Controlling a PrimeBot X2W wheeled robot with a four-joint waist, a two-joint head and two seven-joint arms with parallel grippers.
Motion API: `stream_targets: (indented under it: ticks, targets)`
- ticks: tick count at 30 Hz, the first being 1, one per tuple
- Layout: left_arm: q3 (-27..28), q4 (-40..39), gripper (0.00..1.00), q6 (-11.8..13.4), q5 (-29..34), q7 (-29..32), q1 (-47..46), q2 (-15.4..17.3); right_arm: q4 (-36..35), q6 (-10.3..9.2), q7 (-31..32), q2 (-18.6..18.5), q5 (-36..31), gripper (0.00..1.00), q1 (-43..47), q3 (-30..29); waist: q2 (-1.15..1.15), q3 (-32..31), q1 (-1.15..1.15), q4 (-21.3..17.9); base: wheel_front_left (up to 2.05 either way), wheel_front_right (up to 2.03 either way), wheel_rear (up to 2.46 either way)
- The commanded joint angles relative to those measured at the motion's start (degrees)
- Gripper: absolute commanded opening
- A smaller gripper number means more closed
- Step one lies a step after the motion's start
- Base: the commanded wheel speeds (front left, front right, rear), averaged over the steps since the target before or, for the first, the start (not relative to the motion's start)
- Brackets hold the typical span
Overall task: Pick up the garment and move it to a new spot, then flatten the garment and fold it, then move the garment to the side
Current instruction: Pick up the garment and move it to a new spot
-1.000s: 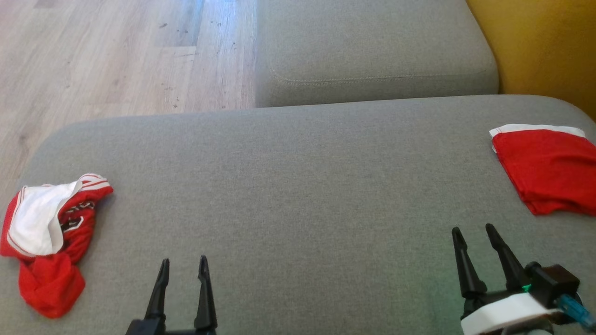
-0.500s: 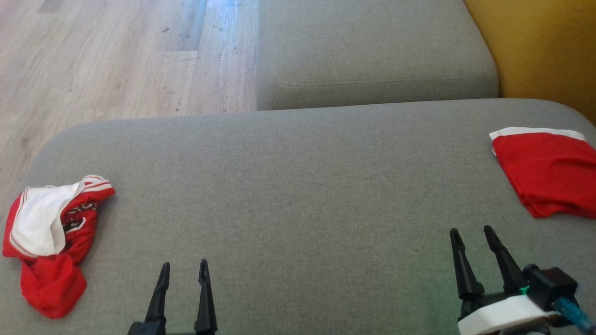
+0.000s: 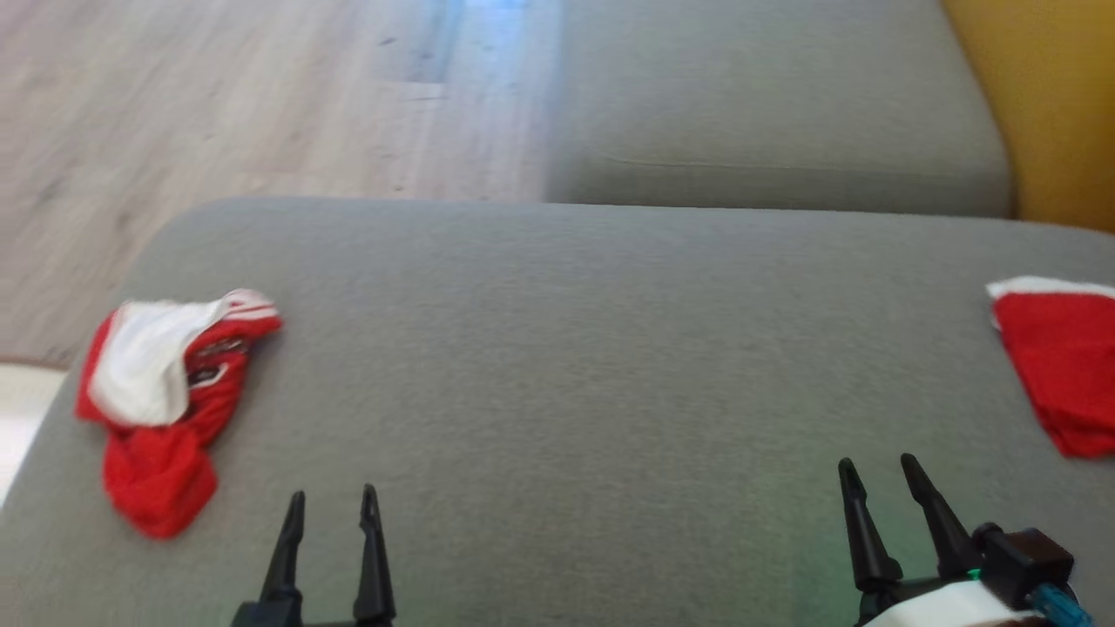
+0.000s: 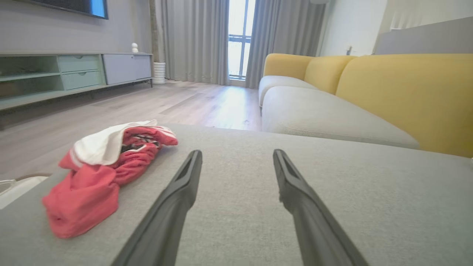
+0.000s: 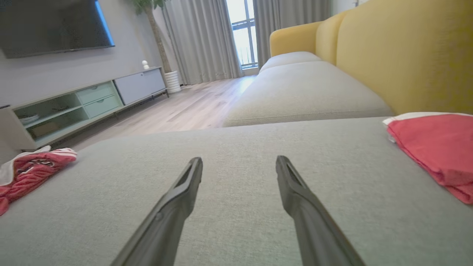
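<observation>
On the grey fabric sofa cushion [image 3: 557, 374], the crumpled red-and-white jersey [image 3: 170, 409] by its left edge looks light and limp, best pinched at a raised fold; the left gripper [image 3: 333, 498] and right gripper [image 3: 875, 463] gape empty.

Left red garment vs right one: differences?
Left garment is crumpled in a heap; right garment lies flat and folded. Left garment shows a large white panel with striped trim; right garment only a white band along its far edge. Both are red, on the grey cushion.
</observation>
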Motion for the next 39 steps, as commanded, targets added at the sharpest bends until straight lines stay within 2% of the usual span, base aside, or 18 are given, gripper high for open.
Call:
stream_targets:
  ticks: [1, 9, 16, 25, 29, 34, 39]
  targets:
    - [2.8, -1.4, 1.0, 0.3, 0.9, -0.3, -2.2, -0.1, -1.7, -0.04, -0.8, -0.3, -0.1, 1.0, -2.6, 1.4, 0.0, 0.1, 0.0, 3.6, 0.0, 0.0, 0.0]
    - [5.5, -2.0, 1.0, -0.3, 1.9, -0.3, -1.6, 0.3, -1.2, -0.04, -0.8, 0.9, 0.7, 1.0, -3.3, 1.7, 0.0, 0.3, 0.0, 12.4, 0.0, 0.0, 0.0]
    - [8.1, -2.6, 1.0, -0.8, 2.1, -0.3, -0.9, 0.7, -0.9, -0.04, -0.8, 1.4, 0.6, 1.0, -3.2, 2.4, 0.0, 0.3, 0.0, 17.5, 0.0, 0.0, 0.0]
    - [11.0, -4.0, 1.0, -0.1, 3.8, -0.3, -1.3, 1.2, -0.6, -0.04, -0.8, 0.3, 0.5, 1.0, -3.7, 3.5, 0.0, 1.4, 0.0, 18.3, 0.0, 0.0, 0.0]
    - [12.6, -5.0, 1.0, -0.6, 4.0, -0.3, -4.2, 2.3, -0.7, -0.04, -0.8, -1.2, 0.2, 1.0, -4.2, 3.5, 0.0, 3.3, 0.0, 18.0, 0.0, 0.0, 0.0]
    - [14.3, -7.0, 1.0, -1.9, 4.1, -0.3, -12.6, 4.5, -1.8, -0.04, -0.8, -4.6, -0.2, 1.0, -6.3, 3.0, 0.0, 9.4, 0.0, 17.6, 0.0, 0.0, 0.0]
    - [15.2, -3.2, 1.0, -3.5, 3.8, 0.9, -24.8, 8.0, -3.0, -0.04, -0.8, -8.8, -0.6, 1.0, -9.5, 2.8, 0.0, 16.5, 0.0, 16.9, 0.0, 0.0, 0.0]
